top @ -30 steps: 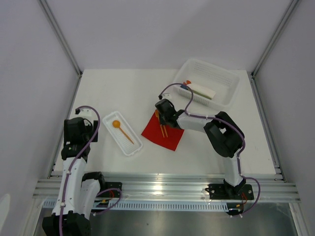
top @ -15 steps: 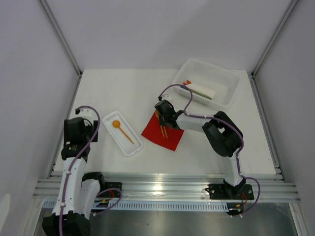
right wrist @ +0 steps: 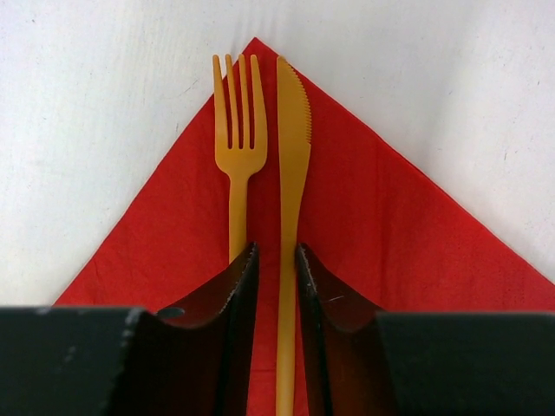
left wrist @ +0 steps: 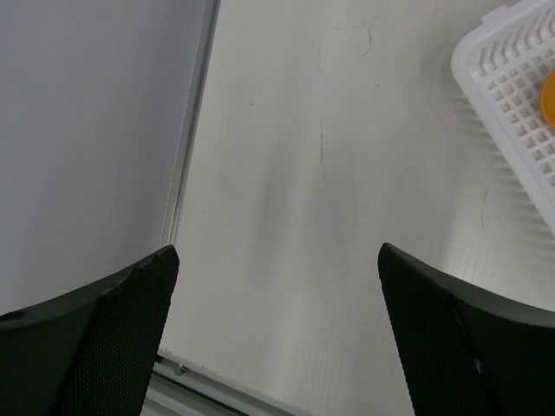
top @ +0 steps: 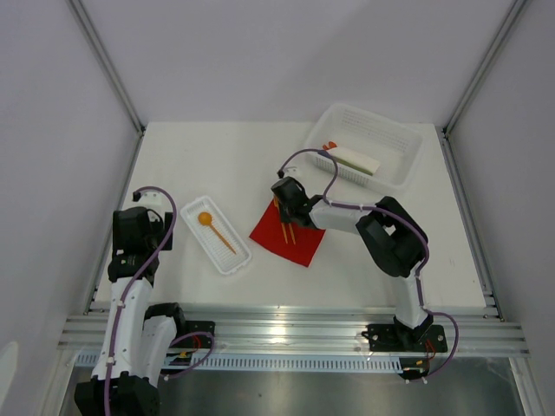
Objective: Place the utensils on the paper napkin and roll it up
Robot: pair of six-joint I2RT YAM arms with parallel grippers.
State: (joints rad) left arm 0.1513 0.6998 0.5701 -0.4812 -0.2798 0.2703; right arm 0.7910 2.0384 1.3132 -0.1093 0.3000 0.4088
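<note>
The counter (top: 217, 156) carries a basket (top: 395, 165) at far right. The red napkin (right wrist: 390, 225) lies mid-counter, cornerwise, with the fork (right wrist: 238, 139) and knife (right wrist: 293, 130) side by side on it. The right jaws straddle the knife's handle, narrowly parted, not pinching. The spoon (top: 208, 220) lies in the tray (top: 238, 260). The left jaws gape wide beside the tray.

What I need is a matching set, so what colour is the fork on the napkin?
The fork is orange, clearest in the right wrist view.
</note>
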